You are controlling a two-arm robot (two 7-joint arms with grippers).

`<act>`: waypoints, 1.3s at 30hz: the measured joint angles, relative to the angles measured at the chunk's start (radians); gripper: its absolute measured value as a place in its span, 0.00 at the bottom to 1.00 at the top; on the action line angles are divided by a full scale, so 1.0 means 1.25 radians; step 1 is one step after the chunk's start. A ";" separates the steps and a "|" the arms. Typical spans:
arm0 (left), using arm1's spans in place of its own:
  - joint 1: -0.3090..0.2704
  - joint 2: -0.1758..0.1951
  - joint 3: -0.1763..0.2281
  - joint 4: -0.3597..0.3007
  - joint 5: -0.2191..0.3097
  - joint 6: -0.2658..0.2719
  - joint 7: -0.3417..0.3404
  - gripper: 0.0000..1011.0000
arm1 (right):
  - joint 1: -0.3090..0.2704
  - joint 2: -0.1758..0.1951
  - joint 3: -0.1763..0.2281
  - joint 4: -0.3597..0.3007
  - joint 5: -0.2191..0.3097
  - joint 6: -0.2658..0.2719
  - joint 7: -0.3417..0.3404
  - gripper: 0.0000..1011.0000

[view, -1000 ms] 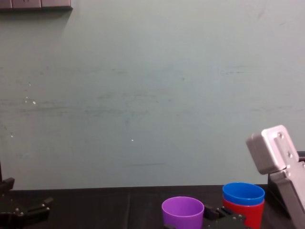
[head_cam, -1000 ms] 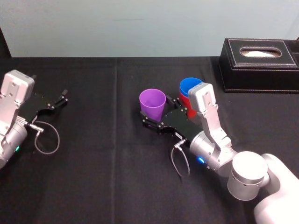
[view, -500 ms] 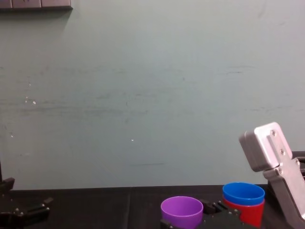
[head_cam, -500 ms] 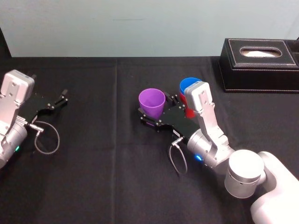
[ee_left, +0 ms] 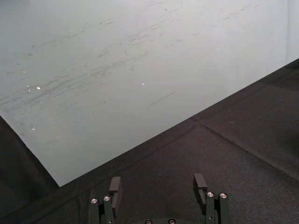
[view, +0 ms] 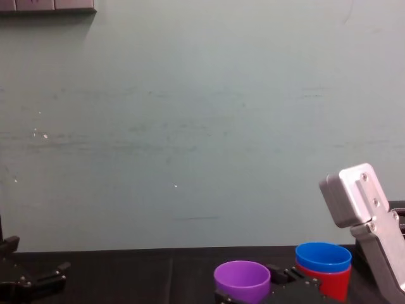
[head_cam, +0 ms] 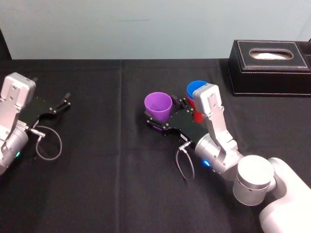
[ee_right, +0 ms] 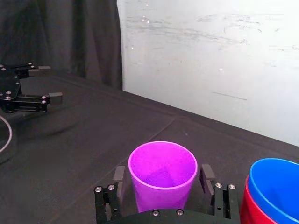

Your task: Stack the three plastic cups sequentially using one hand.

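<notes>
The purple cup (head_cam: 158, 104) stands upright on the black table, between the fingers of my right gripper (head_cam: 164, 114). That gripper is open: in the right wrist view a finger stands on each side of the purple cup (ee_right: 162, 172) with a small gap to its wall. Just to its right the blue cup (head_cam: 196, 89) sits nested inside the red cup (head_cam: 198, 116), partly hidden by my right wrist. The chest view shows the purple cup (view: 242, 278) left of the blue cup (view: 323, 256) and the red cup (view: 330, 283). My left gripper (head_cam: 64, 102) lies parked at the far left, open and empty.
A black stitched tissue box (head_cam: 269, 65) stands at the table's back right. A loose cable loop (head_cam: 48, 143) lies beside my left arm. A pale wall (view: 190, 126) closes the far side behind the table's back edge.
My right arm has edged slightly left and forward, bringing its fingers further around the purple cup. The cups and the left arm have not moved.
</notes>
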 joint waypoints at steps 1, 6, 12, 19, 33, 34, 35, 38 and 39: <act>0.000 0.000 0.000 0.000 0.000 0.000 0.000 0.99 | 0.000 0.000 0.000 0.001 0.000 -0.001 0.000 0.99; 0.000 0.000 0.000 0.000 0.000 0.000 0.000 0.99 | 0.001 -0.003 0.001 0.004 0.003 -0.001 0.003 0.99; 0.000 0.000 0.000 0.000 0.000 0.000 0.000 0.99 | 0.001 -0.002 0.001 0.004 0.003 -0.002 0.003 0.99; 0.000 0.000 0.000 0.000 0.000 0.000 0.000 0.99 | 0.001 -0.002 0.000 0.003 0.003 -0.001 0.003 0.99; 0.000 0.000 0.000 0.000 0.000 0.000 0.000 0.99 | 0.001 -0.001 0.000 0.002 0.003 -0.001 0.003 0.99; 0.000 0.000 0.000 0.000 0.000 0.000 0.000 0.99 | 0.001 -0.001 0.000 0.002 0.003 -0.001 0.003 0.99; 0.000 0.000 0.000 0.000 0.000 0.000 0.000 0.99 | 0.001 -0.001 0.000 0.002 0.003 -0.001 0.003 0.99; 0.000 0.000 0.000 0.000 0.000 0.000 0.000 0.99 | 0.001 -0.001 0.000 0.002 0.003 -0.001 0.003 0.99; 0.000 0.000 0.000 0.000 0.000 0.000 0.000 0.99 | 0.001 -0.001 0.000 0.002 0.003 -0.001 0.003 0.99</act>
